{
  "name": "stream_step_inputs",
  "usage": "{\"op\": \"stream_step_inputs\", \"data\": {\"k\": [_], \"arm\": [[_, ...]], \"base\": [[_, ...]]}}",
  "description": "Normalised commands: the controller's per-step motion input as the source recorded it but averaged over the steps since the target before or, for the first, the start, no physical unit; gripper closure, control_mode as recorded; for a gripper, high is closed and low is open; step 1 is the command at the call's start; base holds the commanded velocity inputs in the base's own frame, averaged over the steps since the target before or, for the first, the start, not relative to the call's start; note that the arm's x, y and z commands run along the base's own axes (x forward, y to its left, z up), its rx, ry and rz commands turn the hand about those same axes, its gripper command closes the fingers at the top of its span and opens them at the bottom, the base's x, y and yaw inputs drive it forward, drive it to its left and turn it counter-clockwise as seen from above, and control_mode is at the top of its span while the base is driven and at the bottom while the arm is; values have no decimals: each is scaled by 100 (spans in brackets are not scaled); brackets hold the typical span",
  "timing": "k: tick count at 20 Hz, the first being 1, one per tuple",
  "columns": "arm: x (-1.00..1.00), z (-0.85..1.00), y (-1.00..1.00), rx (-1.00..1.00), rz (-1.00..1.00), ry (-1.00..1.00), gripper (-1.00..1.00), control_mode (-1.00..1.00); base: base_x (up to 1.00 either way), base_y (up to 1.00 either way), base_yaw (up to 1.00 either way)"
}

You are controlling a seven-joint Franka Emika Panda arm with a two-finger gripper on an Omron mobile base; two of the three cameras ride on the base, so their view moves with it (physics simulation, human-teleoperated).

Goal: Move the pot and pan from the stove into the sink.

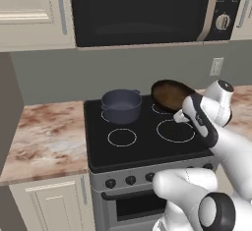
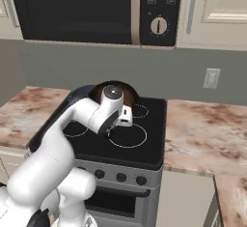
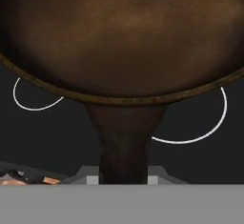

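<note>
kitchen: stove point(image 1: 147, 141), microwave point(image 1: 142, 9), marble counter point(image 1: 44, 136), cabinets point(image 1: 29, 9).

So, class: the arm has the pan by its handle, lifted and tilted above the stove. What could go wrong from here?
1. The pan is held only at the handle end, so it might twist or slip in the jaws.
2. The pot stands close beside it; a swing that way could knock it.

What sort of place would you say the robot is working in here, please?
A home kitchen, by the look of it: a black stove with burner rings, a pot sitting on it, a microwave mounted above, and stone-patterned counters with cream cabinets.
</note>
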Motion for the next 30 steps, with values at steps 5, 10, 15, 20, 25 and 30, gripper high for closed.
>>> {"op": "stream_step_inputs", "data": {"k": [5,10,15,20,25,30], "arm": [[-29,43,0,0,11,-5,100,-100],[-38,42,0,0,12,-3,100,-100],[-46,33,0,0,16,0,100,-100],[-49,25,0,-2,17,0,100,-100],[-51,8,0,-3,13,-2,100,-100],[0,0,0,0,0,0,100,100]], "base": [[0,0,0],[0,0,0],[0,0,0],[0,0,0],[0,0,0],[-52,0,6]]}}
